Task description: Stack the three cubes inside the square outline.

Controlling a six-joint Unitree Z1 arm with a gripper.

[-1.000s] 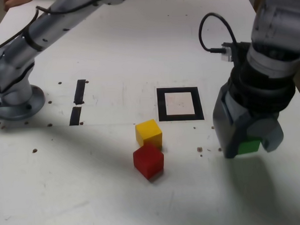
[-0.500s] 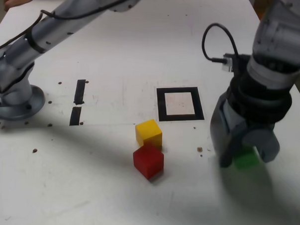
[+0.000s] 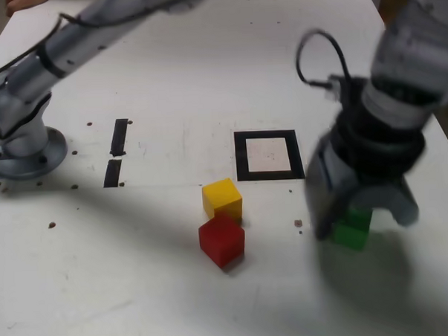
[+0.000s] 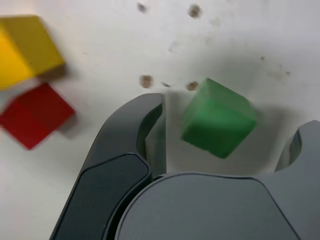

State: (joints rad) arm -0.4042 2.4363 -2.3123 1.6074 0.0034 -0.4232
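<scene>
Wrist view: jaws (image 4: 227, 135) spread around the green cube (image 4: 220, 117), pinching nothing.
Such a gap probably lets them straddle it for a grip (or clear it after a release); the red cube (image 3: 222, 240) and yellow cube (image 3: 222, 198) sit close together on the counter (image 3: 162, 290), outside the empty square outline (image 3: 241, 157).

A scuffed white table (image 3: 155, 290) — dotted with small dark holes — fills the exterior view under soft light, dim brown surroundings (image 3: 447, 125) showing beyond its right edge.
</scene>
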